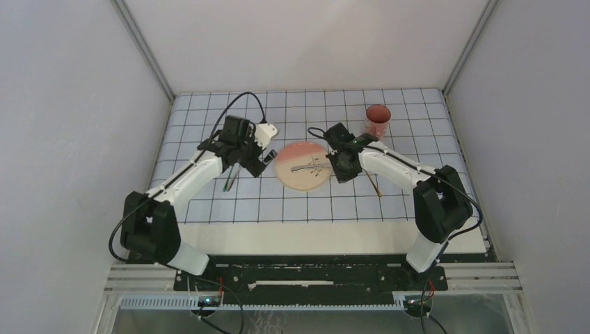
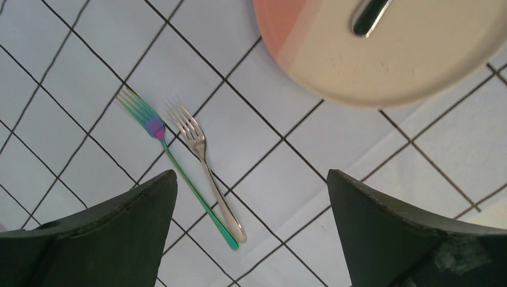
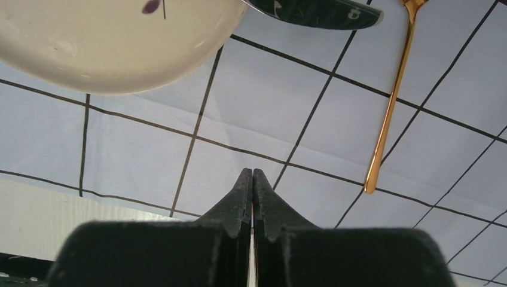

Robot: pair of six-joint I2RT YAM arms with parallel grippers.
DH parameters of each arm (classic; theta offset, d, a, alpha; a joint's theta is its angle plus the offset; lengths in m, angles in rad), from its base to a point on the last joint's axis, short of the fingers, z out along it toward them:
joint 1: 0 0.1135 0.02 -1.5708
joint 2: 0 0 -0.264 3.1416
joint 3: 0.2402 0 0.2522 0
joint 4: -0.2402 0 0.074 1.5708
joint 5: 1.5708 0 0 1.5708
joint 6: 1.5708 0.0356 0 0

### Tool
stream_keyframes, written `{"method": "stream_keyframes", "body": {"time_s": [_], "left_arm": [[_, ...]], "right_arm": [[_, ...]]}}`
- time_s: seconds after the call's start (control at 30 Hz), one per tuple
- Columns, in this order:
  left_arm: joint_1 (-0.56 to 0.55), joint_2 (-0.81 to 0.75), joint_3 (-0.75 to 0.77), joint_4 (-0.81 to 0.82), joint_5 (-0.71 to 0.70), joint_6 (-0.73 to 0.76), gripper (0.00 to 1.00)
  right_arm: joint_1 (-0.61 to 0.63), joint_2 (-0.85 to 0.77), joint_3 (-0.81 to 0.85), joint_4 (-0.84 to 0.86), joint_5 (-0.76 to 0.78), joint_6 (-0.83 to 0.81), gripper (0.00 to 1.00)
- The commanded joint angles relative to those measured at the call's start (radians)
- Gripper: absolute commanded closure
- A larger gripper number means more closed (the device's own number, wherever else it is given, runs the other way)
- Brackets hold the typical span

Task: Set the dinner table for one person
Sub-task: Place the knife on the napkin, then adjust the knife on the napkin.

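Bright, even light all round, coming from overhead, with the white walls [image 1: 69,104] bouncing it back. From the top, the arms throw only soft, pale shadows on the checked cloth [image 1: 306,205]; the grid lines hold straight and sharp to the edges. In the left wrist view the rainbow fork [image 2: 156,128] and silver fork [image 2: 197,143] are crisp, barely a shadow under them. The plate [image 2: 418,66] lays a soft grey fringe on the cloth, and the left gripper [image 2: 251,173] looms dark and slightly soft up close. In the right wrist view the right gripper [image 3: 252,173] is nearly black with little detail. The gold handle [image 3: 388,107] catches a glint, and the plate is close to washed out.
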Motion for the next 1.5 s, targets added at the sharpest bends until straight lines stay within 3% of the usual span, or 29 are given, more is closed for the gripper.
{"method": "stream_keyframes", "body": {"time_s": [0.0, 0.3, 0.37, 0.5, 0.63, 0.83, 0.93, 1.47], "left_arm": [[-0.019, 0.077, 0.146, 0.007, -0.014, -0.069, 0.00], [-0.086, 0.250, 0.279, 0.008, -0.062, -0.130, 0.01], [-0.093, 0.285, 0.310, 0.005, -0.068, -0.174, 0.06], [-0.106, 0.348, 0.371, -0.034, 0.016, -0.258, 0.24], [-0.178, 0.407, 0.408, -0.057, -0.008, -0.262, 0.45], [-0.215, 0.484, 0.471, -0.086, 0.002, -0.289, 0.88], [-0.219, 0.515, 0.503, -0.107, 0.022, -0.314, 0.99], [-0.233, 0.490, 0.421, -0.048, -0.005, -0.306, 1.00]], "right_arm": [[-0.009, -0.047, 0.000, 0.006, 0.022, -0.057, 1.00], [-0.067, 0.026, -0.011, 0.043, 0.023, -0.073, 1.00], [-0.070, 0.036, -0.010, 0.059, 0.024, -0.073, 1.00], [-0.066, 0.076, 0.011, 0.056, 0.036, -0.083, 1.00], [-0.072, 0.080, 0.012, 0.061, 0.035, -0.088, 1.00], [-0.080, 0.078, 0.012, 0.085, 0.058, -0.093, 1.00], [-0.085, 0.089, 0.019, 0.105, 0.079, -0.099, 1.00], [-0.078, 0.226, 0.159, 0.094, 0.049, -0.072, 1.00]]}}
